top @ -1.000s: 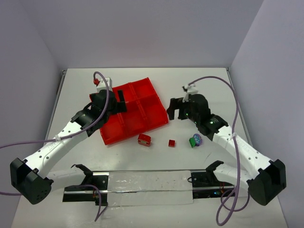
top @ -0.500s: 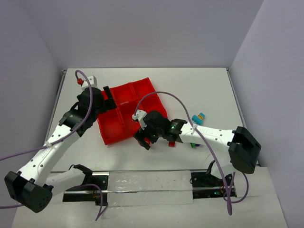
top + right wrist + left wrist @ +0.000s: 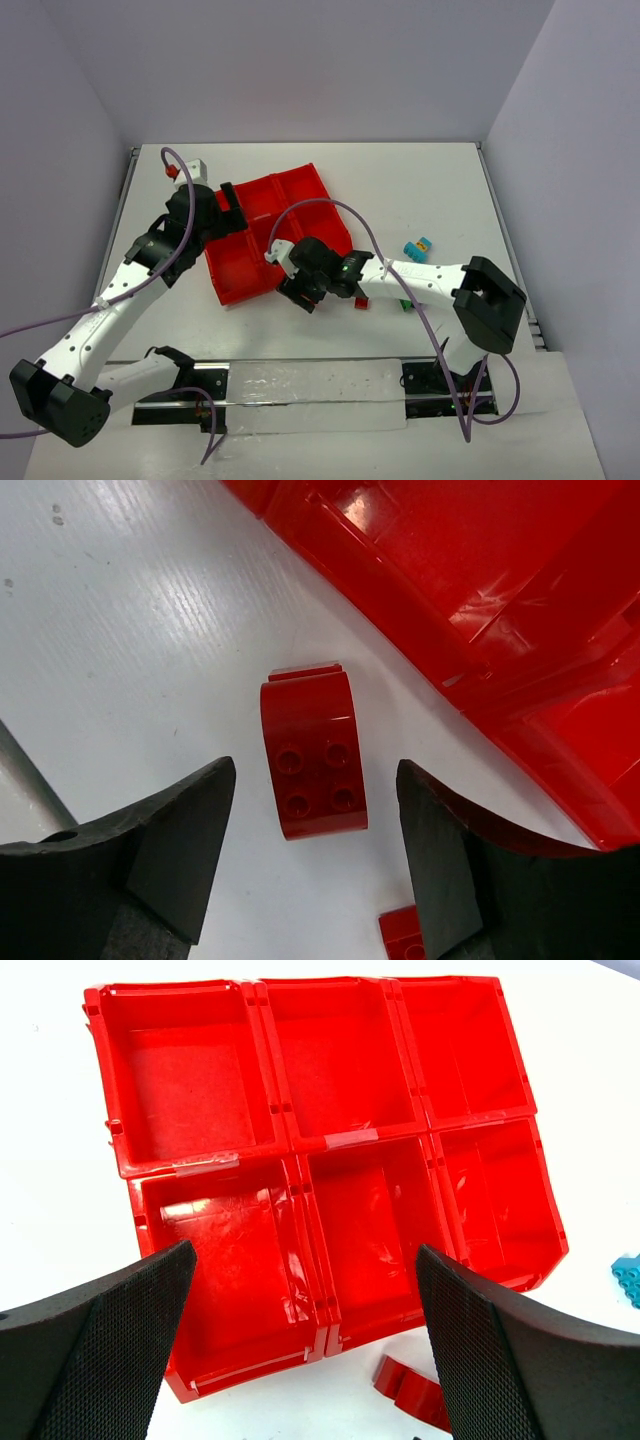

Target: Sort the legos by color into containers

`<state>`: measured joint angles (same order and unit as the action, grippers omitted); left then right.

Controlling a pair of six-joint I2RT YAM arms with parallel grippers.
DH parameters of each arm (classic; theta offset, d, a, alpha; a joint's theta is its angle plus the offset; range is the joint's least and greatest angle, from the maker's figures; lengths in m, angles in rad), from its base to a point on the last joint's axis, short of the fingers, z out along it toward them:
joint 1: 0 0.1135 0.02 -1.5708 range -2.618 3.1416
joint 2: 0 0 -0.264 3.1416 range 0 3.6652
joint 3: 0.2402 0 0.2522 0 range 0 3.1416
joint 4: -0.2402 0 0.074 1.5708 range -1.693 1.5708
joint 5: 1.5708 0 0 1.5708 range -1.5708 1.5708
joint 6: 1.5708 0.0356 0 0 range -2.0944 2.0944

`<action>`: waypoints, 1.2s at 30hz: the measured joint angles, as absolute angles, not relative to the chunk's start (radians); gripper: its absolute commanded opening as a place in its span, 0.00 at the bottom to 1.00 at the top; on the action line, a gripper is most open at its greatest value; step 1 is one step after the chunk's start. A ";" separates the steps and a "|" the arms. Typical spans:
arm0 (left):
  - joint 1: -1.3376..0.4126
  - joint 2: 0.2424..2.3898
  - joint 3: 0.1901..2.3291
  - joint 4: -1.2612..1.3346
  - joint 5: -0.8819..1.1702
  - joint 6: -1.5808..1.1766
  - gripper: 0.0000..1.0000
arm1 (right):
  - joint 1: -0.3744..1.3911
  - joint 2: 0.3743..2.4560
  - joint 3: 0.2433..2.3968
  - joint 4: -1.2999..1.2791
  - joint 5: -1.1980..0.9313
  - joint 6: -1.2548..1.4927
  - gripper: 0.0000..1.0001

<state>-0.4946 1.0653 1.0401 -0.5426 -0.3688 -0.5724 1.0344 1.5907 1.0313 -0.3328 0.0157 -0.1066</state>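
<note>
Table (image 3: 110, 620): red brick (image 3: 312, 770) beside tray (image 3: 400, 590) edge, inside spread right hand (image 3: 315, 805).

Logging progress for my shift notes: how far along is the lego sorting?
Done: nothing; the red tray looks empty in all six compartments. In hand: the right gripper, open, straddles a red lego, not gripped. Remaining: that one, the small red brick, the green piece and the light blue brick.

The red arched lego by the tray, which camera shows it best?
Right wrist: the red arched lego shows whole, between the fingers of the open right gripper. Left wrist catches only a red sliver at its bottom edge; top external hides it under that gripper.
</note>
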 measured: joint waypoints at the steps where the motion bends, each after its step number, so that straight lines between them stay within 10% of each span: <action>1: -0.495 1.065 1.040 -0.543 -0.367 -0.572 0.99 | 1.034 1.594 1.031 -0.333 0.018 -0.107 0.62; 16: -0.495 1.066 1.032 -0.530 -0.361 -0.572 0.99 | 1.035 1.596 1.034 -0.338 0.028 -0.105 0.04; 26: -0.436 1.086 1.024 -0.526 -0.275 -0.575 0.98 | 1.024 1.329 1.032 -0.389 -0.033 -0.016 0.00; 36: -0.326 0.963 0.945 -0.298 0.258 -0.568 0.98 | 0.654 1.108 0.988 -0.278 -0.467 0.171 0.00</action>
